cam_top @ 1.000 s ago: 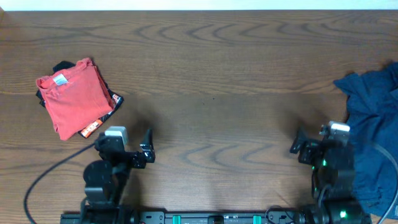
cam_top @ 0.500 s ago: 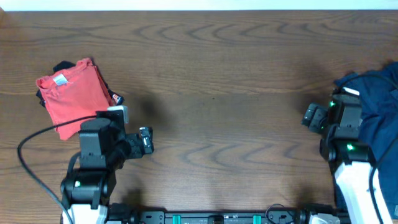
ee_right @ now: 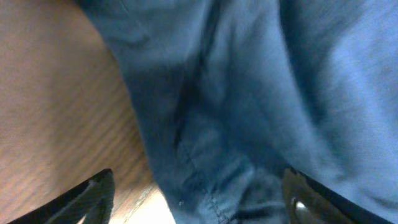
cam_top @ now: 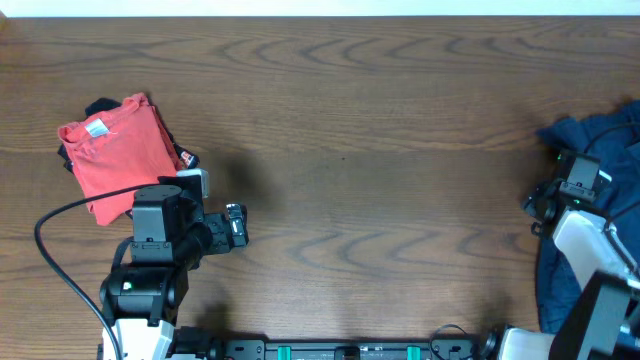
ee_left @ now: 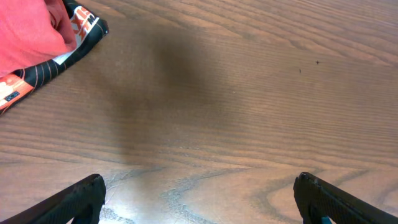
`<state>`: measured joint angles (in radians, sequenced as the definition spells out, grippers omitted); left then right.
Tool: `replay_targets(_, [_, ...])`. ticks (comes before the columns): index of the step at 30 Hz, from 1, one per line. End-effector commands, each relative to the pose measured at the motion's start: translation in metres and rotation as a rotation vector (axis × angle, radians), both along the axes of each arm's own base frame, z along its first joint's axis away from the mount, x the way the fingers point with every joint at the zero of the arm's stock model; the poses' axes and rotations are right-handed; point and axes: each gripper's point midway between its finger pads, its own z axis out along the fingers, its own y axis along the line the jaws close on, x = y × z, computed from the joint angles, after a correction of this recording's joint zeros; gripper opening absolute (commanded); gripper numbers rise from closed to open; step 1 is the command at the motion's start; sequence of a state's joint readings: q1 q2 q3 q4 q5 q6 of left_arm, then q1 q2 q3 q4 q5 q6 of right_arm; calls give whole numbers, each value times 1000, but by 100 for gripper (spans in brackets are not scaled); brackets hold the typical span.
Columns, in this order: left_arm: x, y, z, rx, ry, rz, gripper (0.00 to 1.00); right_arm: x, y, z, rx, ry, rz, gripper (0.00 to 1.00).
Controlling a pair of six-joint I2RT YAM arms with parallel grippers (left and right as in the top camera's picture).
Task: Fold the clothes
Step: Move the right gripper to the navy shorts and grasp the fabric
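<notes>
The clothes [cam_top: 605, 150] are a crumpled dark navy-blue pile at the table's right edge. My right gripper [cam_top: 538, 208] hovers at the pile's left border. In the right wrist view the navy cloth [ee_right: 261, 93], with a stitched seam, fills most of the frame. It lies between and below my right gripper's [ee_right: 199, 202] open fingers. My left gripper [cam_top: 235, 225] is open and empty over bare wood at the front left. In the left wrist view its fingertips [ee_left: 81, 198] stand wide apart above the table.
A small red T-shirt [cam_top: 115, 150] with a white neck label lies at the back left on a dark garment with a red-and-white band [cam_top: 160, 200]. Both show at the top left of the left wrist view [ee_left: 25, 31]. The wooden table [cam_top: 360, 120] spans the view.
My right arm has swung right and down, onto the edge of the navy pile. My left arm has turned its gripper in place.
</notes>
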<state>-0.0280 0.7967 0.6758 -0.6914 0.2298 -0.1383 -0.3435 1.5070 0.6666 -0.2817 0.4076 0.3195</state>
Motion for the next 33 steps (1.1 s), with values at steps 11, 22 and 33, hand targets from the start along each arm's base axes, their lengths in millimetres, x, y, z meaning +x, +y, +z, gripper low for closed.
replay_targets(11, [4, 0, 11, -10, -25, 8, 98, 12, 4, -9, 88, -9, -2, 1])
replay_targets(22, [4, 0, 11, -10, -26, 8, 98, 75, 92, 199, 295, -385, 556, 1])
replay_targets(33, [6, 0, 13, -11, -38, 7, 98, 73, 226, 185, 631, -382, 903, 1])
